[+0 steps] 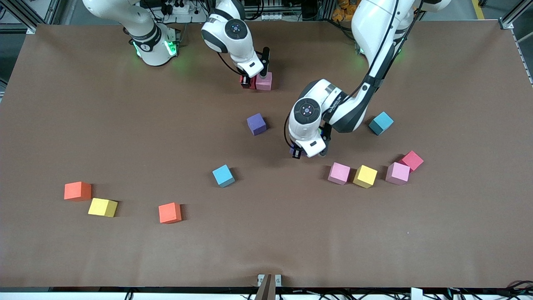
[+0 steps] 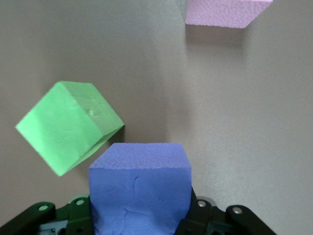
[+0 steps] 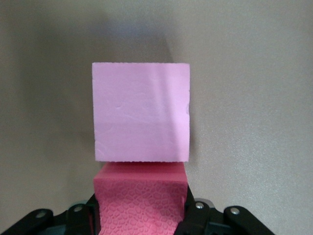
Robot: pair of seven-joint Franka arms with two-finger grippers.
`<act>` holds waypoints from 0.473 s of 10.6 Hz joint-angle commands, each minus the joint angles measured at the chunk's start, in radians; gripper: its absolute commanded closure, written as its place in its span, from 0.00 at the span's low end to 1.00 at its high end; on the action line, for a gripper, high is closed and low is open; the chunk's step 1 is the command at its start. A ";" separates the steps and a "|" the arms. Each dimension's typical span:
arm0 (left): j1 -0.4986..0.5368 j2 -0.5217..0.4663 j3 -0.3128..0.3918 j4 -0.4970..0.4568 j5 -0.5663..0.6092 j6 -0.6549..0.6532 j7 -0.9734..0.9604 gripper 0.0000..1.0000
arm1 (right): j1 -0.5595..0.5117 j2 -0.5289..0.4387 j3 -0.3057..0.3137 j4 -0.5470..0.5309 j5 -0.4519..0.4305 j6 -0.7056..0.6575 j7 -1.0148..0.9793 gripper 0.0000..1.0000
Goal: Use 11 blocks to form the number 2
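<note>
My left gripper (image 2: 139, 223) clamps a purple foam cube (image 2: 140, 188) beside the green cube (image 2: 68, 125) — light, squashy, best pinched on flat sides; right gripper (image 3: 139, 215) clamps a red cube (image 3: 140, 198) touching the pink cube (image 3: 141, 117).

green block (image 2: 68, 125) hidden under left arm (image 1: 329, 110)

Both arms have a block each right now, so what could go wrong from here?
1. The left gripper is shut on a purple block, and a green block lies tilted right beside it; lifting or sliding could knock the green one.
2. The right gripper holds a red block against a pink block; pushing further might shove the pink one out of line.
</note>
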 commanded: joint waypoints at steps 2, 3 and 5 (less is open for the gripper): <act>0.029 -0.128 -0.014 -0.117 0.023 -0.008 -0.002 0.40 | 0.022 0.024 -0.012 0.025 -0.016 0.001 0.041 1.00; 0.040 -0.157 -0.014 -0.137 0.023 -0.008 0.002 0.40 | 0.025 0.030 -0.013 0.025 -0.016 0.001 0.042 1.00; 0.064 -0.185 -0.014 -0.148 0.023 -0.028 0.005 0.39 | 0.025 0.033 -0.013 0.032 -0.017 0.001 0.044 1.00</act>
